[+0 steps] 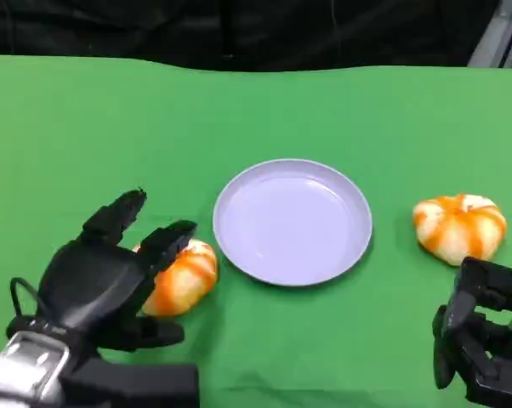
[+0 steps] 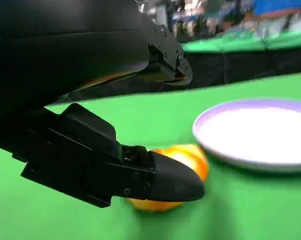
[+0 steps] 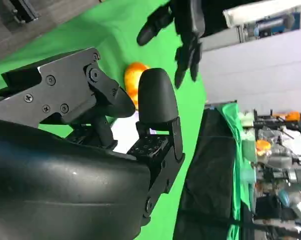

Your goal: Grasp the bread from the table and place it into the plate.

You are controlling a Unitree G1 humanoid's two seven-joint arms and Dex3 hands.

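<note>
One orange-and-white bread [image 1: 184, 280] lies on the green table [image 1: 86, 136] just left of the lilac plate [image 1: 292, 221], which is empty. The left hand [image 1: 111, 272] is over this bread with fingers spread, not gripping it. A second bread [image 1: 458, 228] lies right of the plate. Near it rests the right hand [image 1: 481, 340], holding nothing, fingers loosely curled.

The plate [image 1: 292, 221] sits on the worktop [image 1: 256, 110]. Just left of the plate and slightly nearer lies one bread [image 1: 181, 278], with the left hand [image 1: 111, 276] over its left side. Right of the plate, apart from it, lies a second bread [image 1: 458, 228]; the right hand [image 1: 481, 331] is nearer than that bread.
</note>
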